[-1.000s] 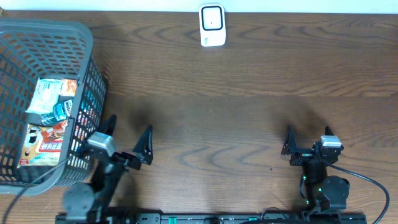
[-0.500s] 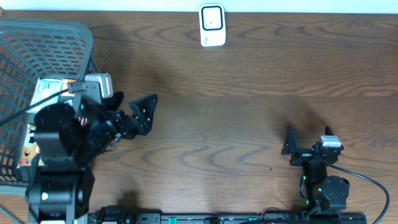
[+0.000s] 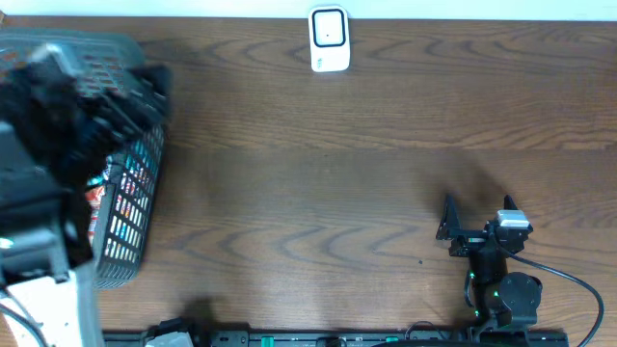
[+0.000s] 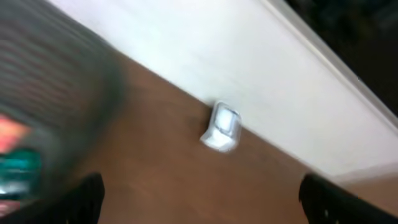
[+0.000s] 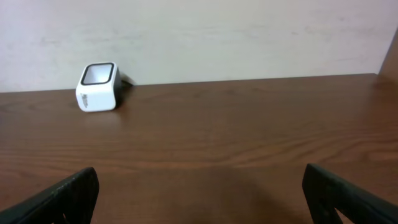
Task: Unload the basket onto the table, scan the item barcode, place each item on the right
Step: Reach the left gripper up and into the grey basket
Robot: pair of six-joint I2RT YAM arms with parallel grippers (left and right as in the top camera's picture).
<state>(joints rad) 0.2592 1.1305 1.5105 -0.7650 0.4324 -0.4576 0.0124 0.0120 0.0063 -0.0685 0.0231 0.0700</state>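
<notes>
"Item (image 3: 96, 198) for scanning lies in the grey basket (image 3: 125, 222), over at the left end of the bench (image 3: 337, 173). I see a teal packet and an orange-red one in there, so I cannot say which packet it is."

"And the left arm?"

"The left arm (image 3: 58, 106) hangs over the basket, a dark blur from above. Its wrist camera shows both fingertips (image 4: 90, 199) at the lower corners of the view, so the left jaws stand wide apart with nothing between them."

"The other side?"

"The right arm (image 3: 496, 270) sits at the near edge on the right, well apart from everything. The right jaws gape too, empty, pointing toward the far wall."

"Where's the scanner?"

"The white scanner (image 3: 328, 40) stands at the far edge, about the middle. Nothing is near it."

"So which step is this?"

"The first, I'd judge: fetching. Nothing is picked up yet and no barcode is on show."

"What does the next move need?"

"As I see it, the left jaws must come down inside the basket and close on one packet without snagging the mesh. Then they lift it clear of the rim and carry it right and far to the scanner. The barcode has to face the window, and I cannot tell where it sits."
</notes>
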